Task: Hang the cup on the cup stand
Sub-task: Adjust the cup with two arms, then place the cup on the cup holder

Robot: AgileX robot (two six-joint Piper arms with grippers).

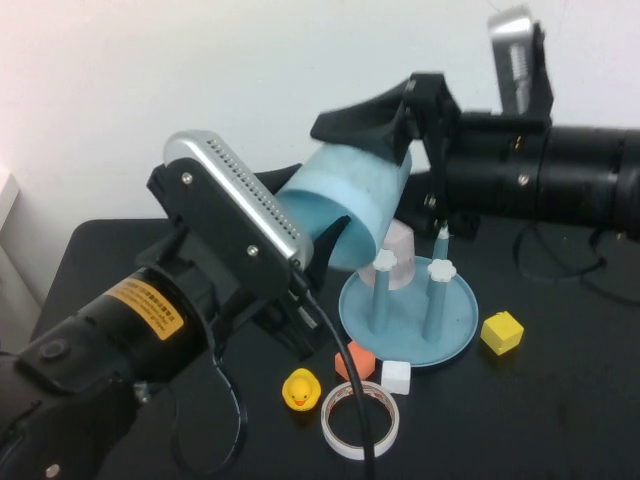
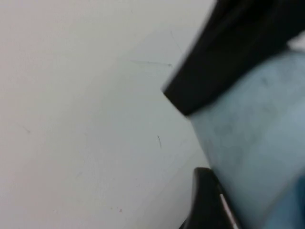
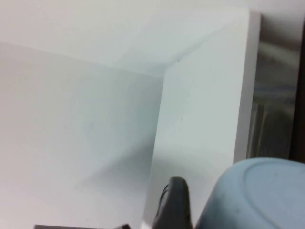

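White wall behind, black table [image 1: 560,400] below; the work is happening up in the air above the table's middle.

Cup [image 1: 350,205]: light blue, held tilted on its side above and just left of the cup stand [image 1: 455,335], closed base toward the right arm, open mouth toward the left arm. It is not yet on any peg.

Right gripper [image 1: 385,130]: comes in from the right at cup height, black fingers clamped over the cup's base end. It appears to carry the cup.

Left gripper [image 1: 305,235]: raised at the cup's mouth end. The wrist view shows dark fingers either side of the blue wall, and they are spreading apart, not pressing.

Step in hand, as judged: a handover, with the right arm taking the cup for the hanging. Before you draw the left arm back, confirm that the right grip is firm. Then turn the mouth downward, centre it over one flower-topped peg [image 1: 441,268], and lower straight.

Room and edges: the pegs sit close together, and a pale pink cup [image 1: 400,250] stands behind them, so choose the near peg. In front of the stand lie a white cube [image 1: 396,376], an orange block [image 1: 356,358], a yellow duck [image 1: 300,390] and a tape roll [image 1: 360,420]; a yellow block [image 1: 502,332] sits to the right. Retreat the left arm up and to its own side, where the space is open.
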